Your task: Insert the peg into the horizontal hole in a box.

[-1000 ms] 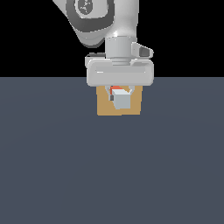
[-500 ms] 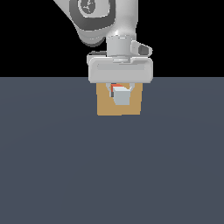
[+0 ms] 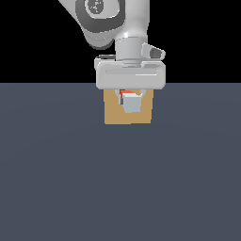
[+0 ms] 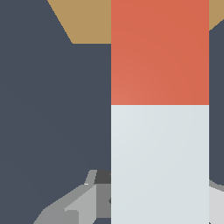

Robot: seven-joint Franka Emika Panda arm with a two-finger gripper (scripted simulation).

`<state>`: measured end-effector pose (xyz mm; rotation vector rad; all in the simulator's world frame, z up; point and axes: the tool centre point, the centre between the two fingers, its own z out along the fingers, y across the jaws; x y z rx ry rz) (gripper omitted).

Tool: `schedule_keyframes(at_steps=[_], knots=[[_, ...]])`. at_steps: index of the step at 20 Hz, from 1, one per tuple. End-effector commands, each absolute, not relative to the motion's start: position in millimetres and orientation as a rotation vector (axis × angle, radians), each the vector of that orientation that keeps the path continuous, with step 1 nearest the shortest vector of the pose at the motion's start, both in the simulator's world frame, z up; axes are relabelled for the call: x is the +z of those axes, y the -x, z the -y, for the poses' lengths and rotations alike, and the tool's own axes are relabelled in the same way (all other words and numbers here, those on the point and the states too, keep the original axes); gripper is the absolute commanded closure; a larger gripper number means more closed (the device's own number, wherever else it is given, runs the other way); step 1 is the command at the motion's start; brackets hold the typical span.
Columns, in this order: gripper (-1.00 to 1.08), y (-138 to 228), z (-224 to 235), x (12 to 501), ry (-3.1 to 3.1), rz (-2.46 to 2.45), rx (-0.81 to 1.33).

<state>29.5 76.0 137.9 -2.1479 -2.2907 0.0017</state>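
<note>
My gripper (image 3: 131,100) is shut on the peg (image 3: 132,104), right in front of the tan box (image 3: 113,115) in the exterior view. The peg's pale end faces the camera, with a sliver of red-orange above it. In the wrist view the peg's pale part (image 4: 159,162) runs out from between my fingers (image 4: 74,205). Its red-orange end (image 4: 159,52) points at the box (image 4: 87,19) and overlaps the box's edge. The hole is hidden behind the peg and my gripper.
The box stands on a flat dark grey-blue floor (image 3: 120,188) that stretches toward the exterior camera. My arm (image 3: 113,23) rises above the box against a black background.
The gripper and peg have barely shifted in front of the box. Less of the peg's red-orange end shows in the exterior view than a second ago.
</note>
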Motion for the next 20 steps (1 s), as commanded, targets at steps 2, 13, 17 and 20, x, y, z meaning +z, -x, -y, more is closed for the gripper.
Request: schedule_keyframes(at_steps=[2,13,17,20], knots=[[1.08,-29.5,-77.7,138.4,2.148,2.291,0.001],[1.08,-23.8,-146.9,139.7,2.149,2.292,-0.003],[1.08,-22.2,-177.2,140.2,2.15,2.292,-0.004],[1.08,-22.0,-191.1,140.4,2.15,2.292,-0.004]])
